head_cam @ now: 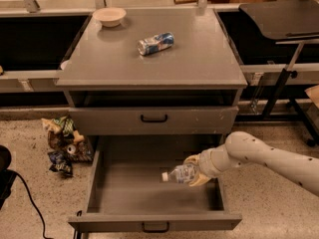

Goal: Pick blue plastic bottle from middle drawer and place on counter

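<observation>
The blue plastic bottle [180, 174] is clear with a white cap pointing left. It lies sideways in my gripper [195, 171], which is shut on its base end and holds it above the floor of the open middle drawer [154, 219]. My white arm reaches in from the right. The counter [149, 59] is the grey cabinet top above.
A crushed blue-and-silver can [155, 43] and a pale bowl [109, 16] sit on the counter. The shallower handled drawer [153, 118] above is closed. Snack wrappers [65, 143] lie on the floor at left. A dark table [279, 19] stands at right.
</observation>
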`<state>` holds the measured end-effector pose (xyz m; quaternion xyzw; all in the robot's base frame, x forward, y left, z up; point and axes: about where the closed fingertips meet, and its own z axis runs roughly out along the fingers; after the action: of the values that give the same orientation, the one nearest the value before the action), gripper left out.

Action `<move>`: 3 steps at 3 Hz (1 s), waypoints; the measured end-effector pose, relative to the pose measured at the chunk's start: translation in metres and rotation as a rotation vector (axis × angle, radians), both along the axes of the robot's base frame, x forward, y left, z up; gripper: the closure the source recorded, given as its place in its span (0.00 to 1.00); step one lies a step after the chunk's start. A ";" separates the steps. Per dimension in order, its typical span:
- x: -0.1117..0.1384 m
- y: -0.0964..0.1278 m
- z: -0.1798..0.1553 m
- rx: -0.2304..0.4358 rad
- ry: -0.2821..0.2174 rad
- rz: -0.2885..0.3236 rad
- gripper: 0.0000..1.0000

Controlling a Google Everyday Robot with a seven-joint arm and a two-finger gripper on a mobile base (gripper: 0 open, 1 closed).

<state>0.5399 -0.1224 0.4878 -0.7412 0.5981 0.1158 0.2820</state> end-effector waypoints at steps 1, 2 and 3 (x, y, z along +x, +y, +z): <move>0.001 0.002 0.029 0.020 -0.003 0.035 1.00; -0.013 0.006 0.105 0.054 -0.039 0.111 1.00; -0.029 0.012 0.179 0.039 -0.098 0.162 1.00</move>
<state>0.5109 -0.1108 0.6669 -0.7864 0.5192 0.1133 0.3150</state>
